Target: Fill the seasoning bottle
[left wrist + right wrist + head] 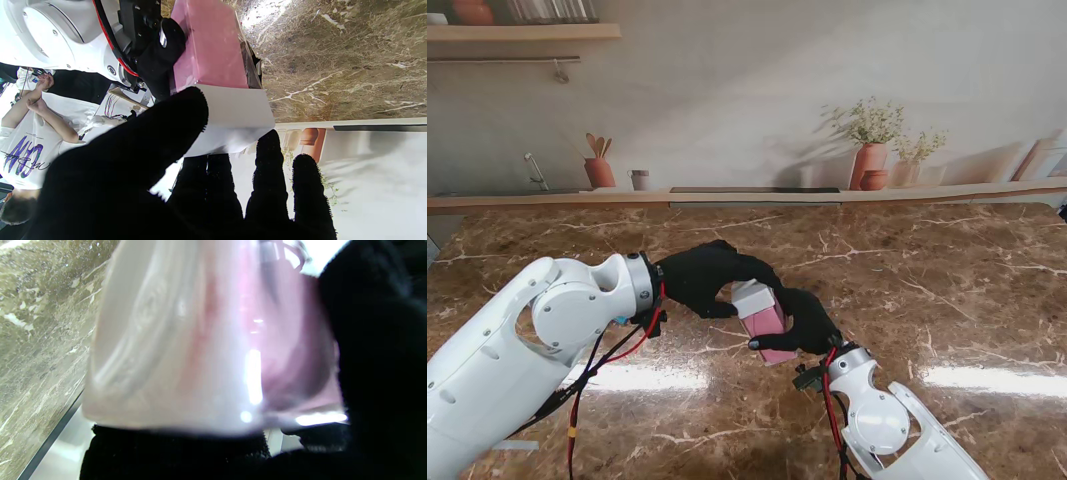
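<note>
Frame centre: my right hand [807,322] grips pink bottle [765,325] body; left hand [712,278] closes on white cap [752,297]. Plastic looks light, smooth, maybe slippery; I hold mid-body.

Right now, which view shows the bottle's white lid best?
The left wrist view: the white lid fills the middle, sharp, under the left hand. The stand view shows it small; the right wrist view is too blurred to tell.

The seasoning bottle [213,340] is blurred at the right wrist, perhaps hiding its contents level.
</note>
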Controlling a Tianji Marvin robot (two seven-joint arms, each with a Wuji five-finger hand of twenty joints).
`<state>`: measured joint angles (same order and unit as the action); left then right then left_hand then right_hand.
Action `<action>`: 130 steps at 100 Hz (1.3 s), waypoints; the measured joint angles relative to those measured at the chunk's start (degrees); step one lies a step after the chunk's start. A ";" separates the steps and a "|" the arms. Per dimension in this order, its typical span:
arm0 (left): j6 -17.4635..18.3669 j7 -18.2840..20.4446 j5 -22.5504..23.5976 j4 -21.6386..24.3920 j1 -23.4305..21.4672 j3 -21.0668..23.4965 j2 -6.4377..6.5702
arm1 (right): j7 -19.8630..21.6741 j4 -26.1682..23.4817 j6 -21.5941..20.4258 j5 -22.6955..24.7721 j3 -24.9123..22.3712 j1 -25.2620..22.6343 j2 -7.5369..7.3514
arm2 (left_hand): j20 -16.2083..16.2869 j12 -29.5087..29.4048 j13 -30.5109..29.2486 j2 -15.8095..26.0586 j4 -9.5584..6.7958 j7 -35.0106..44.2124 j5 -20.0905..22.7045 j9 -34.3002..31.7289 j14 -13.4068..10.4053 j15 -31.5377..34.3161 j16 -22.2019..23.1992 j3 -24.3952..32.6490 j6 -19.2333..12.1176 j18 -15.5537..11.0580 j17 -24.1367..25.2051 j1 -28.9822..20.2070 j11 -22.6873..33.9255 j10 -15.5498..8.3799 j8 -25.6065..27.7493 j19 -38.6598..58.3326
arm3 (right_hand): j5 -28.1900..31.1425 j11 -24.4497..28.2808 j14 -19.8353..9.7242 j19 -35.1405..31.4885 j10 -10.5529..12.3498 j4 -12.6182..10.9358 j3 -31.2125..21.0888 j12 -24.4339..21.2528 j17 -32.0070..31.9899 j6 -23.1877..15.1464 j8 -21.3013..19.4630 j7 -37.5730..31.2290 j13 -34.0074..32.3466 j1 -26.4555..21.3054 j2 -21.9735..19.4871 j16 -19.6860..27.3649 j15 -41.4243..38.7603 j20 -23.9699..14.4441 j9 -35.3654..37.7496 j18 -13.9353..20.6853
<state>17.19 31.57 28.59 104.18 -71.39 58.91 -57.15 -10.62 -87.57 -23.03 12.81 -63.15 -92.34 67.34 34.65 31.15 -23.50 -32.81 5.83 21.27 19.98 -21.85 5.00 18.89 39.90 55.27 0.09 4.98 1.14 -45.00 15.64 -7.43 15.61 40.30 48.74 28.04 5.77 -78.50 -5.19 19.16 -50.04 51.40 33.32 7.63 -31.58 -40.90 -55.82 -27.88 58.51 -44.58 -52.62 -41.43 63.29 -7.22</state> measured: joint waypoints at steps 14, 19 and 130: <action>1.14 -2.36 3.39 -0.08 0.18 -0.34 -0.11 | 0.34 -0.55 -0.39 -0.41 -0.32 -0.39 -0.14 | 0.00 -3.93 0.60 -0.66 0.81 3.31 0.36 -0.43 0.11 0.04 -1.43 -2.65 -2.28 -0.03 0.08 3.27 1.14 1.44 6.25 0.00 | 0.01 0.42 0.62 0.00 -0.93 0.00 0.00 0.24 0.00 1.38 -0.02 -0.01 -0.01 0.00 -0.53 -0.45 -0.90 0.00 0.05 -0.32; 1.86 -3.78 4.38 -0.33 0.19 -0.53 -0.21 | 0.27 -0.69 -0.58 -0.45 -0.45 -0.46 -0.21 | 0.00 -6.80 0.35 -1.40 0.90 3.37 0.90 -1.48 0.12 0.04 -3.09 -3.11 -3.09 -0.08 -0.92 3.69 1.17 1.83 7.39 1.22 | 0.01 0.50 0.80 0.00 -1.20 0.00 0.00 0.62 0.00 1.64 -0.05 -0.05 -0.01 0.00 -0.71 -0.68 -1.10 0.00 0.05 -0.56; 1.09 -1.06 -0.55 -1.79 1.36 -0.93 0.05 | 0.43 -4.80 -1.30 0.57 -1.54 -2.96 -0.54 | 4.26 -7.77 -5.74 -0.77 0.67 5.34 -2.81 -10.29 -0.07 -1.40 -3.58 -6.20 -8.80 -0.61 -2.65 2.67 3.60 2.32 11.23 5.97 | 0.76 0.96 2.79 -0.02 -2.91 -0.11 0.04 0.64 0.01 3.02 -0.13 -0.88 -0.61 0.06 -2.13 -0.74 -1.07 -0.04 0.78 -1.92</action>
<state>18.28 30.51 28.04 102.38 -70.03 57.98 -57.10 -10.20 -92.37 -24.33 13.39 -64.69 -95.30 66.80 38.91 23.38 -29.25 -33.57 6.51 26.61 17.17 -32.14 4.94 17.49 36.32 49.07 -8.71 4.37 -1.51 -42.33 19.24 -5.12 26.84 46.27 49.50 29.00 8.56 -78.51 -8.10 19.05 -50.00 52.05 33.32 10.64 -31.71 -41.78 -56.43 -27.82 56.38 -45.32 -53.69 -41.46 64.08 -9.14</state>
